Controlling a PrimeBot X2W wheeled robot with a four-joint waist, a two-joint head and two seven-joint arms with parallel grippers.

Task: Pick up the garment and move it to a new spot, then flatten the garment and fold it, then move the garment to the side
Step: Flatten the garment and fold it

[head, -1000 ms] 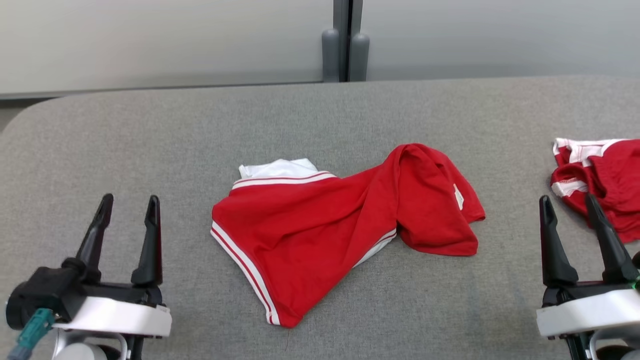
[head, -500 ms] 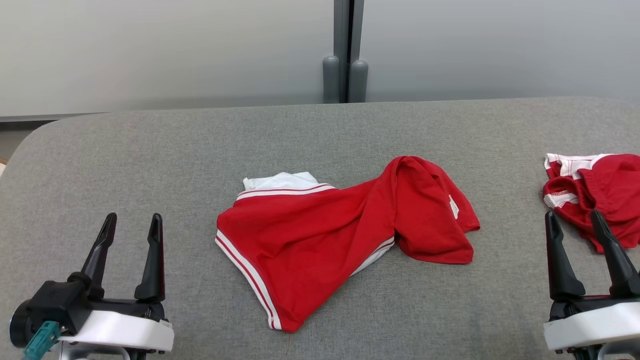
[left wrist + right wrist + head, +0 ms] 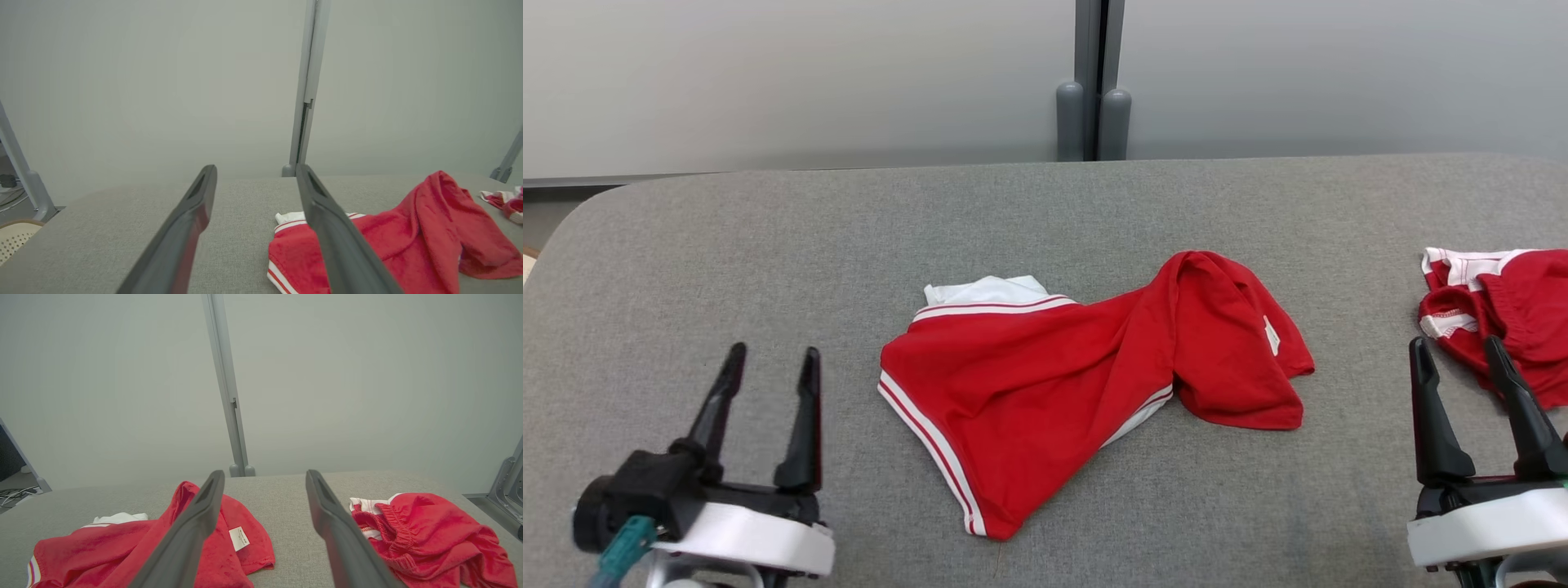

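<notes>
The left gripper [image 3: 774, 353] stood at the near left with its two dark fingers spread wide over bare surface, well apart from the garment [image 3: 1045, 384]. The right gripper [image 3: 1455, 343] stood at the near right, fingers likewise spread. Its outer finger overlapped a second red garment [image 3: 1503, 318] in the head view, and whether they touched could not be judged. Between the two grippers the garment lay crumpled at the middle of the grey padded table [image 3: 768, 237], red with white stripes along its hem and a white panel [image 3: 984, 290] poking out at its far edge. A broad strip of bare grey ran between the left gripper and the striped left edge, and a somewhat wider one between the right flap and the right gripper. More bare table reached to the far edge, where a pale partition with a grey post [image 3: 1093, 82] rose. The table's far left corner was rounded. The right flap was folded over itself, hiding what lay beneath, and the print on its small white label [image 3: 1271, 335] was too small to read. The second garment was cut off by the head view's right border.
</notes>
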